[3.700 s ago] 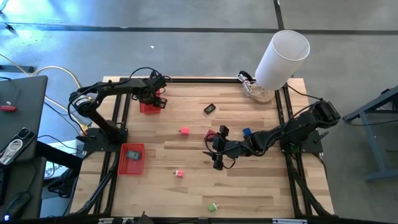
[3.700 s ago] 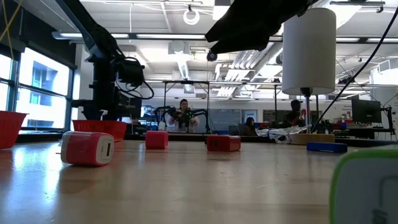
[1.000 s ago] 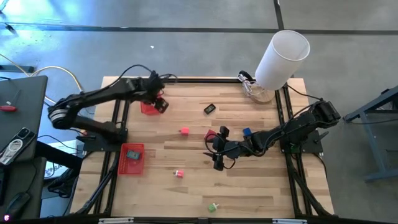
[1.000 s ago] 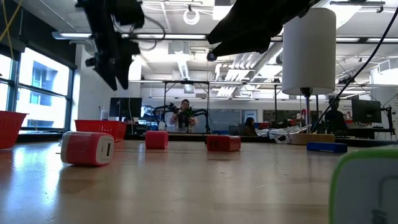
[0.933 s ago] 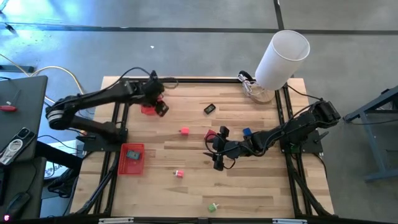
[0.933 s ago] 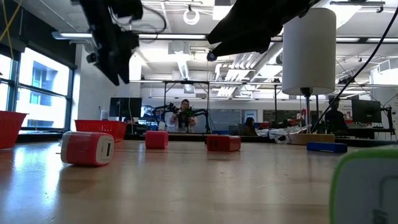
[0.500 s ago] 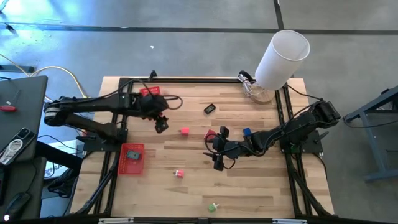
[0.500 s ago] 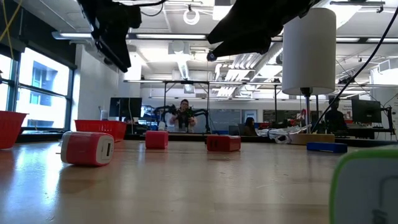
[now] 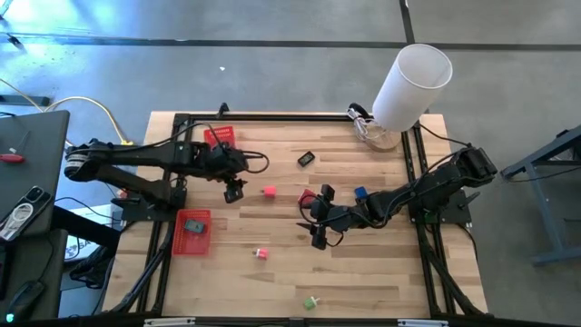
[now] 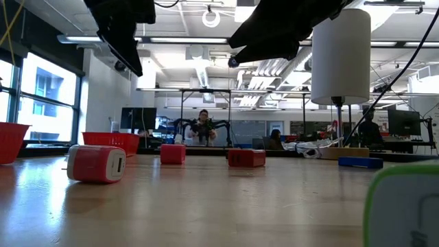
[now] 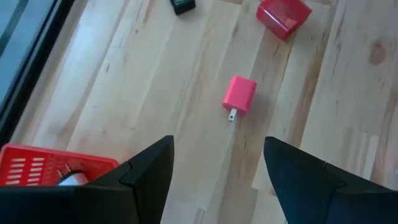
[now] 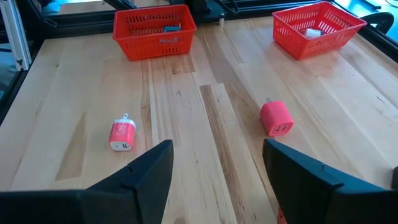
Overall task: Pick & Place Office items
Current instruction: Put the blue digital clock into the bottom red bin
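Note:
The office items lie scattered on the wooden table: a pink plug block, a red piece, a black piece, a blue one, a pink-and-white one and a green one. My left gripper hangs open above the table, just left of the pink block. My right gripper stands open near the table's middle, beside the red piece, with nothing between its fingers.
Two red mesh baskets stand on the left: one at the far side, one nearer with a teal piece inside. A tall white cylinder stands at the far right corner. The green piece lies by the near edge.
My left gripper has swung from above the far red basket toward the table's near edge, rolling as it went, and now hangs beside the pink block. It has stayed open. No item has moved.

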{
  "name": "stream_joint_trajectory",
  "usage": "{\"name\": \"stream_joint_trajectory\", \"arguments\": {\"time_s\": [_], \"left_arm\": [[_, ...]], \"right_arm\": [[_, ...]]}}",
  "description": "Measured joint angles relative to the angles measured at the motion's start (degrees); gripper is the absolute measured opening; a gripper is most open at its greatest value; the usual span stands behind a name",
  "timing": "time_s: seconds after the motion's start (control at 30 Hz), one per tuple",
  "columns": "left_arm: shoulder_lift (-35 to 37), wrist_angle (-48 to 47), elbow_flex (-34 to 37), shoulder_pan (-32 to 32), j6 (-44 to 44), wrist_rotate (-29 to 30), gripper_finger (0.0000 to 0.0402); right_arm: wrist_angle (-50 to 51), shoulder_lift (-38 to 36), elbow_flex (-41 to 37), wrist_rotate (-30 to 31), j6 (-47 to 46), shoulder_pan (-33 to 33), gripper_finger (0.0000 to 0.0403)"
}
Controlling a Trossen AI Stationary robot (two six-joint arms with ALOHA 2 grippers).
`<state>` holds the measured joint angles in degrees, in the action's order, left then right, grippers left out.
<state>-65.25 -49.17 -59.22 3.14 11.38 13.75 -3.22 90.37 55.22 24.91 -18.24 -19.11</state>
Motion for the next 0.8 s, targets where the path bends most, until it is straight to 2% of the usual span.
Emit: {"name": "stream_joint_trajectory", "arguments": {"time_s": [0.57,0.8], "left_arm": [[0.0,2.9,0.9,-6.5,2.0,-0.2,0.0238],[0.0,2.9,0.9,-10.1,2.7,-0.4,0.0238]], "right_arm": [[0.0,0.0,0.0,-7.1,0.5,-0.3,0.0236],[0.1,0.0,0.0,-7.2,0.6,-0.4,0.0236]]}}
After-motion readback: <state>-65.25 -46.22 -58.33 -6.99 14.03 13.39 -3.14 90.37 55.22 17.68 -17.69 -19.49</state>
